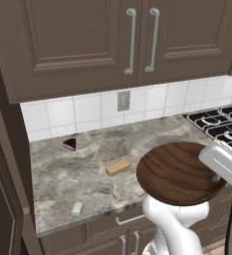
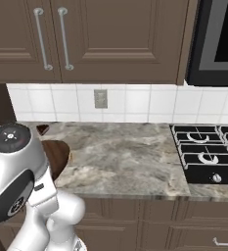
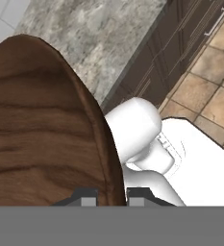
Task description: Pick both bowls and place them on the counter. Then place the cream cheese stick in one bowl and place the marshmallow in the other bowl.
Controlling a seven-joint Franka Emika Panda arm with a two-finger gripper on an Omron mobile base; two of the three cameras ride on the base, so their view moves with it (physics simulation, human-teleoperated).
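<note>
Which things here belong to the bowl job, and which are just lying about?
Task things: dark wooden bowl held in the gripper, cream cheese stick, marshmallow, counter.
Bystanders: cake slice, stove, wall outlet.

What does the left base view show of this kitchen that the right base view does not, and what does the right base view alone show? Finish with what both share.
Left base view alone: the cream cheese stick, the marshmallow and the whole round of the dark wooden bowl, held up at the counter's front edge. Right base view alone: the dark oven front above the stove. Both share the counter, wall outlet, cake slice, stove and bowl.
</note>
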